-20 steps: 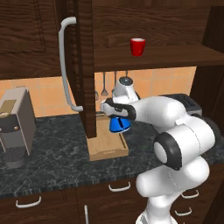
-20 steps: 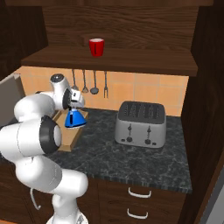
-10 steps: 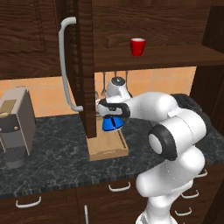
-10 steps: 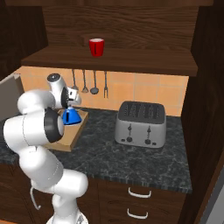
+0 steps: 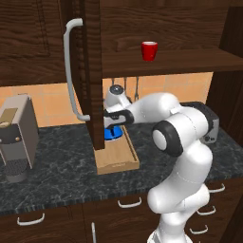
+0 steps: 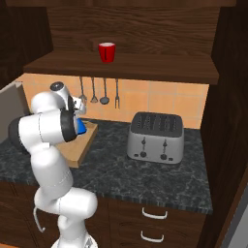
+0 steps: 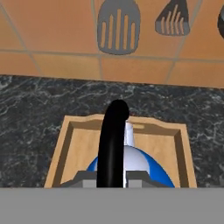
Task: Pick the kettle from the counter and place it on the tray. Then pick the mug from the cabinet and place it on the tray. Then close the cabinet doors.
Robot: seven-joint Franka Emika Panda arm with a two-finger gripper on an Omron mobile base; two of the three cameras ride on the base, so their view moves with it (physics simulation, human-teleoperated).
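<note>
1. The claw [image 7: 111, 175] is closed narrow on the black handle [image 7: 111, 140] of the kettle [image 7: 135, 164], which the hand view shows between the two finger tips.
2. Over the last second the arm has carried the kettle leftward and farther in: a second ago it hung over the tray's right near side; now it sits over the tray [image 5: 116, 159], close behind the open door [image 5: 92, 71] in the left base view.
3. The hand view shows the kettle inside the wooden rim, toward the tray's near half, with bare tray floor beyond it. Whether its base already touches the floor I cannot tell.
4. The claw has barely narrowed in that time, so the grip holds and release has not begun.
5. Meaning for the task: the first placement looks almost done; lowering and letting go is what seems left.
6. The mug [image 5: 149, 50] stands upright on the cabinet shelf [image 6: 145, 68], up and right of the kettle, untouched.
7. The door is open, its bar handle [image 5: 71, 71] just beside the arm's wrist; withdrawing upward could brush the door.
8. The toaster [image 6: 156, 138] sits on the table [image 6: 145, 174], well right of the tray.
</note>
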